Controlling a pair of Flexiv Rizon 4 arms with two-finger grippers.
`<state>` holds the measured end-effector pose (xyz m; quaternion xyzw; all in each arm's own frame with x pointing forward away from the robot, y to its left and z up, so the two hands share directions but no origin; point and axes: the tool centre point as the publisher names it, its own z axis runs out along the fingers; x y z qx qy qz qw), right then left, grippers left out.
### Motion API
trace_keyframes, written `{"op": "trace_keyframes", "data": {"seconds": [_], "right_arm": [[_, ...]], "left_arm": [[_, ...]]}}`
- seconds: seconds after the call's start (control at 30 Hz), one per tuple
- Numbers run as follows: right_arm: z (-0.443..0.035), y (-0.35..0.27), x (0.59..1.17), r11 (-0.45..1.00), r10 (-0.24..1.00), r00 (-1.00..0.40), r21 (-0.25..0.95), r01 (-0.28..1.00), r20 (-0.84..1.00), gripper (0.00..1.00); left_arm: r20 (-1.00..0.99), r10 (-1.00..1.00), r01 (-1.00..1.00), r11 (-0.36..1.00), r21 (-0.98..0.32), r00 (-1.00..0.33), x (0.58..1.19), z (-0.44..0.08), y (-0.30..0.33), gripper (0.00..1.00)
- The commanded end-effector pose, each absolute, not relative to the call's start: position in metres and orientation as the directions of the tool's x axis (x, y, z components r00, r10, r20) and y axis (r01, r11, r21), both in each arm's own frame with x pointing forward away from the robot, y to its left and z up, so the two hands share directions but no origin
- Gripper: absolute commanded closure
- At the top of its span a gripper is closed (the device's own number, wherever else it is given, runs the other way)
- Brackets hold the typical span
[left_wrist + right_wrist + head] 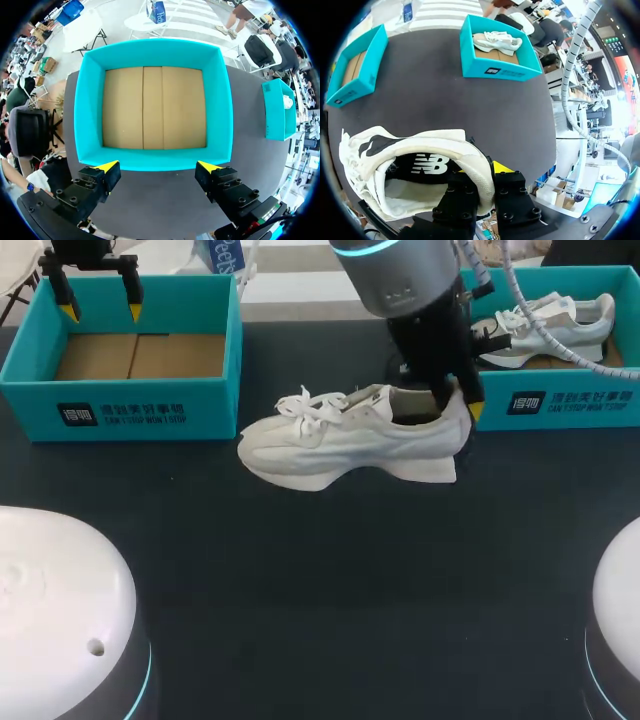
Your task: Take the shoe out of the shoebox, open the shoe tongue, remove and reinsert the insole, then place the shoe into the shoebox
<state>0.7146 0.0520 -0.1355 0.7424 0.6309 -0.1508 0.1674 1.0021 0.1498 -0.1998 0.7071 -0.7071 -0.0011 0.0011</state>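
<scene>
A white laced shoe (340,440) is held in the air side-on above the middle of the dark table, toe to the left. My right gripper (457,405) is shut on its heel collar, one finger inside the opening and one outside. In the right wrist view the heel rim (475,165) passes between the fingers of that gripper (481,172), and the dark insole (427,165) shows inside the shoe (420,142). My left gripper (102,312) hangs open above the back wall of the empty teal shoebox (150,390), holding nothing; its wrist view looks down into that box (155,55) past the gripper (157,167).
A second teal shoebox (560,405) at the back right holds another white shoe (545,330); both show in the right wrist view too, box (495,67) and shoe (497,41). Two white rounded bases (60,610) sit at the table's near corners.
</scene>
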Motion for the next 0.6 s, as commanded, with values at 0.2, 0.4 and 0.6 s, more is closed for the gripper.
{"op": "trace_keyframes", "data": {"seconds": [0.2,0.4,0.6], "right_arm": [[-0.144,0.054,0.715,-0.137,0.894,0.151,0.064,0.989,-0.423,1.0],[-0.2,0.063,0.715,-0.123,0.887,0.153,0.096,0.988,-0.436,1.0],[-0.254,0.07,0.713,-0.068,0.886,0.096,0.078,0.995,-0.454,1.0]], "left_arm": [[0.0,-1.0,-1.0,0.0,0.002,0.0,1.002,-0.2,0.15,0.0],[0.0,-1.0,-1.0,0.0,0.002,0.0,1.002,-0.2,0.15,0.0],[0.0,-1.0,-1.0,0.0,0.002,0.0,1.002,-0.2,0.15,0.0]]}}
